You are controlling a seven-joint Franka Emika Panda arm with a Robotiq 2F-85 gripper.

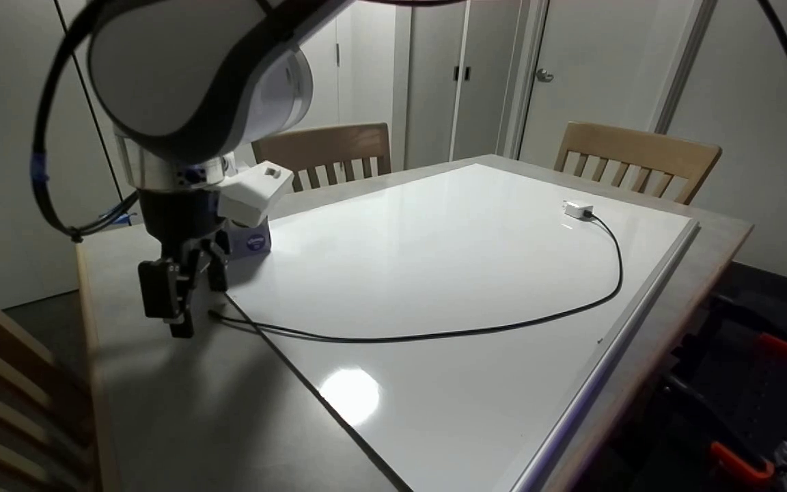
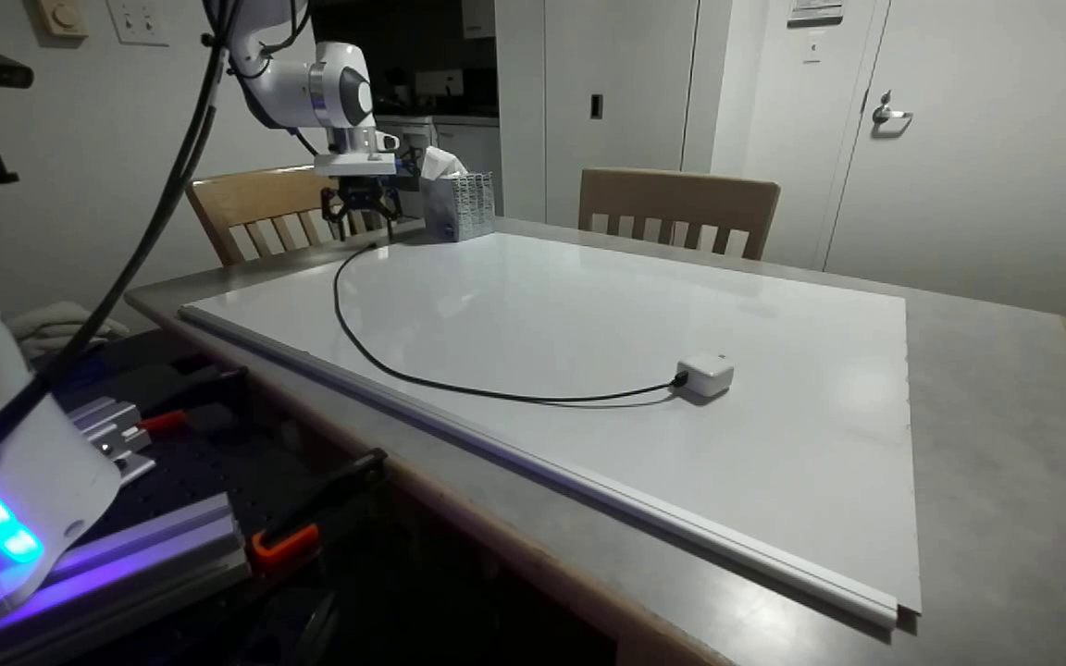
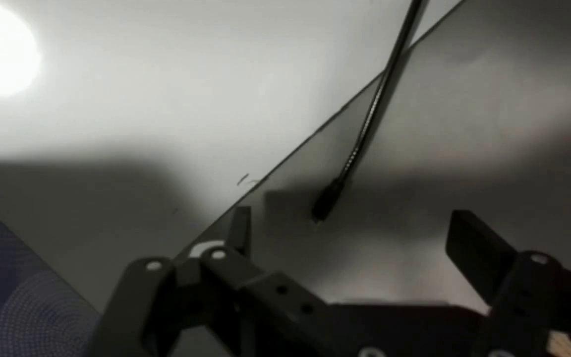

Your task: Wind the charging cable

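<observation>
The charging cable is a thin black cord that lies in a wide curve across the white board in both exterior views (image 1: 380,339) (image 2: 533,400). One end goes into a small white plug (image 1: 576,209) (image 2: 707,375) on the board. Its free black end (image 3: 327,200) extends past the board's edge over the grey table in the wrist view. My gripper (image 1: 199,304) (image 2: 364,227) hangs fingers-down above the table at that end. In the wrist view the gripper (image 3: 352,228) is open and empty. The cable's tip shows just ahead of the gap between the fingers, apart from both.
A tissue box (image 1: 246,239) (image 2: 461,208) stands close beside the gripper; its corner shows in the wrist view (image 3: 18,297). The white board (image 1: 434,273) covers much of the table, with a raised rail (image 2: 533,453) along one side. Wooden chairs (image 2: 676,203) stand around the table.
</observation>
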